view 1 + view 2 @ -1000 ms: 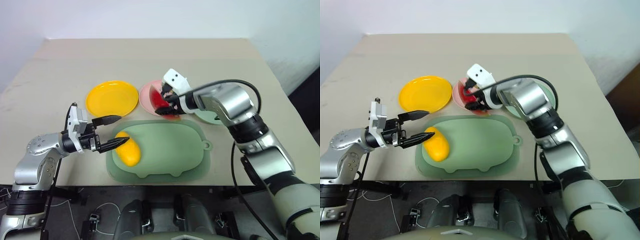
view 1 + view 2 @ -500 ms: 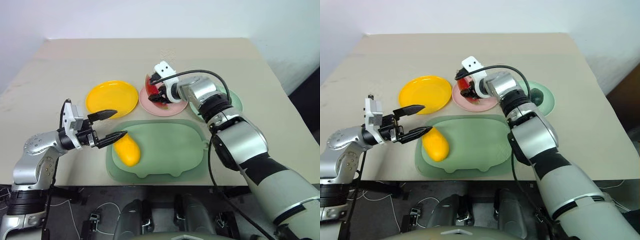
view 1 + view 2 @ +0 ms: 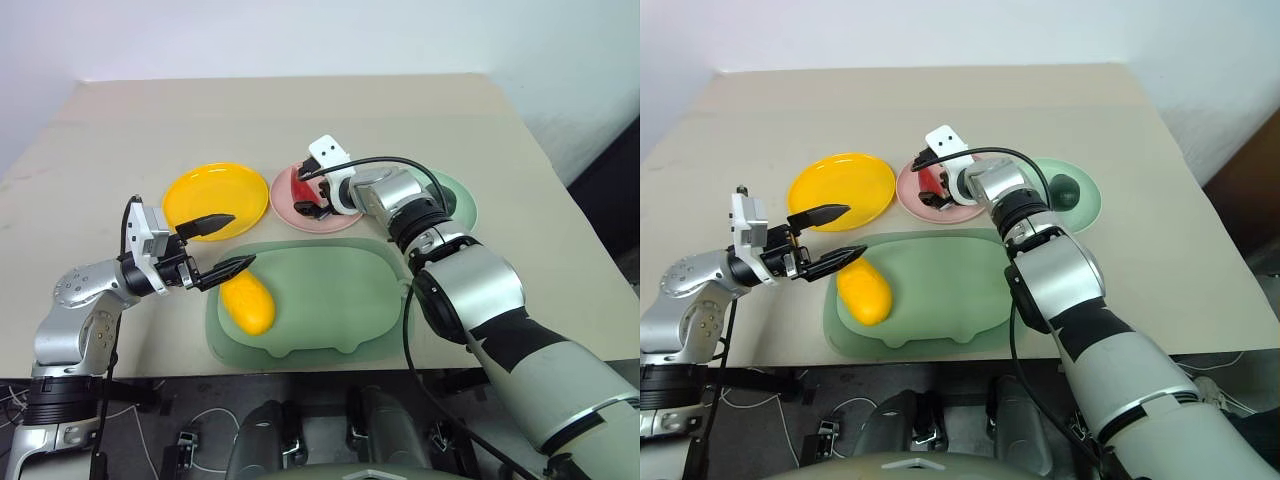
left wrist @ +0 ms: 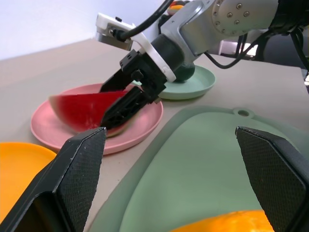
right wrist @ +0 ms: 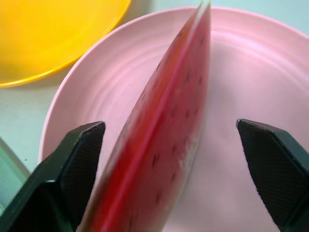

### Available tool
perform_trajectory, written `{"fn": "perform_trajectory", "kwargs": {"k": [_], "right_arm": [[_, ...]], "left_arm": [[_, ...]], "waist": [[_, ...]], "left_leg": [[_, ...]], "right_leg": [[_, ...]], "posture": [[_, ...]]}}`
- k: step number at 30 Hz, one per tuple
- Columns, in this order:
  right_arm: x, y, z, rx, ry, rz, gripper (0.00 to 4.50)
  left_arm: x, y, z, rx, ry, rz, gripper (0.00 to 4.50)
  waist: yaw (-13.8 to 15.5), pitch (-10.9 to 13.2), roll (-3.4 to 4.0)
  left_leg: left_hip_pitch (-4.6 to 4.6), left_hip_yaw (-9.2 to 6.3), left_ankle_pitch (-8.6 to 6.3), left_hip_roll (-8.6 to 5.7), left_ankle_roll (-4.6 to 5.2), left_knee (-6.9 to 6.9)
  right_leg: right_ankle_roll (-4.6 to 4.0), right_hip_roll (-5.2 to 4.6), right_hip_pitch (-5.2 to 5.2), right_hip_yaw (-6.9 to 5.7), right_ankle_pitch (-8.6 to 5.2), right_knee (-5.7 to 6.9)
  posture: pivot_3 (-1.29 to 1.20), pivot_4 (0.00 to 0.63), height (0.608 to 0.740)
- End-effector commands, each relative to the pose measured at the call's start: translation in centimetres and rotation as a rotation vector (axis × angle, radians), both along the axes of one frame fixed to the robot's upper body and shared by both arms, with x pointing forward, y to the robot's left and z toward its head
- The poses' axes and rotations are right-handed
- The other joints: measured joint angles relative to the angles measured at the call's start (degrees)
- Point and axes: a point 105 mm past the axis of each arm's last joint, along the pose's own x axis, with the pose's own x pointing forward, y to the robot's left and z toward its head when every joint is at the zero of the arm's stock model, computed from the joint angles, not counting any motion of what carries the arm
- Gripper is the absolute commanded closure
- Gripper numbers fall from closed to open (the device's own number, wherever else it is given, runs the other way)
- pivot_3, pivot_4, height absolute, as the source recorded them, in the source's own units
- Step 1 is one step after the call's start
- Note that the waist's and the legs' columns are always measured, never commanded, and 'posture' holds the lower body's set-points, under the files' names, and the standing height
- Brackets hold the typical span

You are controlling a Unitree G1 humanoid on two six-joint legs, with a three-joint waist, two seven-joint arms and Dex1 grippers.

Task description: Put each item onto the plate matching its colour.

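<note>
Nearest, the yellow mango [image 3: 247,305] is seen lying on the left part of the pale green tray [image 3: 340,300] at the table's [image 3: 120,130] front edge. The left end effector [image 3: 226,243] is held level just left of the tray, fingers spread wide, nothing gripped, the lower fingertip near the mango's upper end but apart from it. Behind the tray, three plates are lined up: yellow plate [image 3: 195,190] on the left, bare; pink plate [image 3: 345,210] in the middle; mint green plate [image 3: 462,200] on the right, with the dark green avocado [image 3: 1066,187] resting on it. The watermelon wedge [image 4: 84,106] is seen on the pink plate, standing on edge. The right end effector [image 4: 123,99] is positioned over the wedge with fingers parted on either side of it, released, not clamped.
</note>
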Motion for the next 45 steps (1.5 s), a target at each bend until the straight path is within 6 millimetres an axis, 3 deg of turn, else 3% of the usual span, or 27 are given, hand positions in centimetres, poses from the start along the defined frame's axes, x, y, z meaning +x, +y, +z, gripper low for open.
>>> {"fn": "perform_trajectory", "kwargs": {"k": [1,10,14,17,21,25,35,41,45], "right_arm": [[0.5,0.8,3.8,0.017,-0.116,0.025,0.03],[0.4,-1.0,8.7,0.123,-0.200,0.066,0.03],[-1.1,-2.6,10.3,0.213,-0.262,0.084,0.03],[-3.4,-4.9,10.8,0.293,-0.355,0.071,0.03],[-7.7,-6.8,9.4,0.359,-0.381,0.141,0.03],[-11.2,-7.7,6.5,0.353,-0.303,0.187,0.03],[-17.9,-9.2,1.9,0.400,-0.125,0.317,0.03],[-19.4,-8.6,1.1,0.418,-0.069,0.399,0.03],[-19.1,-8.2,1.4,0.417,-0.083,0.420,0.03]], "left_arm": [[-0.1,0.1,0.7,0.010,-0.035,-0.005,0.00],[0.2,0.1,0.7,-0.004,-0.035,-0.006,0.00],[0.3,0.0,0.7,-0.012,-0.035,-0.008,0.00],[0.3,-0.1,0.7,-0.015,-0.036,-0.009,0.00],[0.3,0.2,0.8,-0.012,-0.037,-0.004,0.00],[0.2,0.6,1.0,-0.015,-0.037,0.007,0.00],[-0.7,1.9,0.7,0.014,-0.019,0.014,0.00],[-1.4,2.3,0.5,0.025,-0.006,0.020,0.00],[-1.8,2.2,0.0,0.033,0.020,0.015,0.00]], "waist": [[0.00,0.00,0.00],[0.14,0.00,0.00],[0.21,-0.01,-0.02],[0.42,-0.02,-0.03],[0.78,-0.02,-0.03],[0.63,-0.02,-0.03],[1.87,-0.03,-0.05],[1.92,-0.02,-0.05],[1.94,-0.02,-0.05]], "left_leg": [[0.00,0.00,0.00,0.00,0.00,0.00],[-0.01,-0.01,0.00,-0.01,0.00,0.03],[0.00,-0.08,0.01,0.00,0.01,0.03],[0.00,-0.12,0.01,0.00,0.01,0.06],[0.00,-0.13,0.00,-0.02,0.00,0.08],[0.06,-0.13,0.01,0.01,-0.02,0.11],[0.07,-0.18,0.01,0.00,-0.03,0.12],[0.09,-0.24,0.00,-0.01,-0.02,0.13],[0.09,-0.27,0.00,0.00,-0.01,0.13]], "right_leg": [[0.00,0.00,0.00,0.00,0.00,0.00],[0.00,-0.03,0.01,0.01,0.00,0.00],[0.00,-0.04,0.04,0.00,0.00,0.00],[0.01,-0.04,0.07,-0.02,-0.01,0.02],[0.01,-0.07,0.09,-0.01,-0.01,0.00],[0.00,-0.05,0.11,0.00,0.00,0.03],[-0.04,-0.06,0.18,-0.02,-0.03,-0.10],[-0.14,-0.08,0.26,-0.04,-0.10,-0.20],[-0.17,-0.07,0.26,-0.05,-0.11,-0.22]], "posture": [[0.00,0.150,0.696],[0.00,0.150,0.696],[0.00,0.150,0.696],[0.00,0.150,0.696],[0.00,0.150,0.696],[0.00,0.150,0.696],[0.00,0.150,0.696],[0.00,0.150,0.696],[0.00,0.150,0.696]]}}
